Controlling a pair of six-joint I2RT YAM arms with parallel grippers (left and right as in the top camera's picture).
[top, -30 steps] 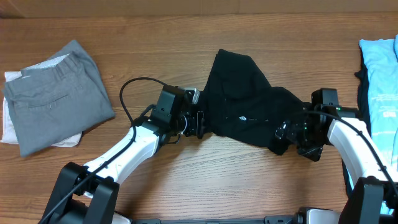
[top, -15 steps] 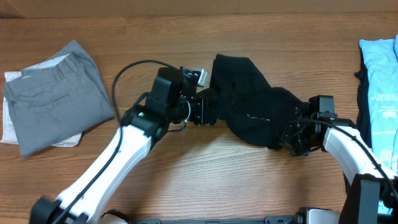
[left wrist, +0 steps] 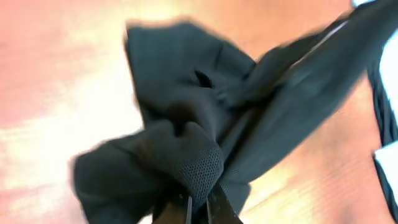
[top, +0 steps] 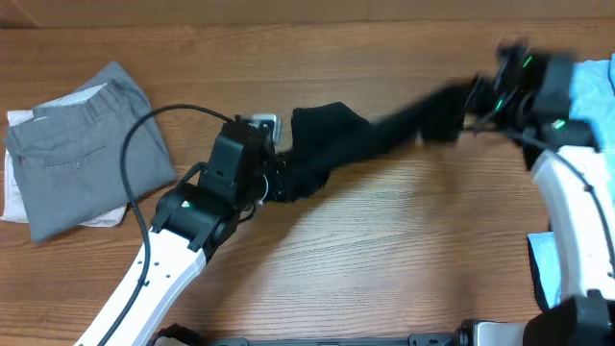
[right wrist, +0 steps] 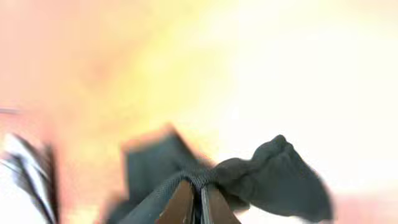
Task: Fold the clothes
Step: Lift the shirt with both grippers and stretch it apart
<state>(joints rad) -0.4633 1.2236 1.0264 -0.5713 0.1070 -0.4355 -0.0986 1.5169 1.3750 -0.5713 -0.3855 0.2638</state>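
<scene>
Blurring overhead, right pincer (right wrist: pixel 198 190) nips the clothes (right wrist: pixel 280 174) wrist-side

From above, the right pincer (top: pixel 469 101) and its end of the soft black cloth shirt (top: pixel 327 149) are blurry. The edge cuts off the light-blue cloth (top: pixel 594 82).

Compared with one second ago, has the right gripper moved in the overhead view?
Yes. The right gripper moved up the picture, toward the far end of the light-blue garment, stretching the black garment.
</scene>
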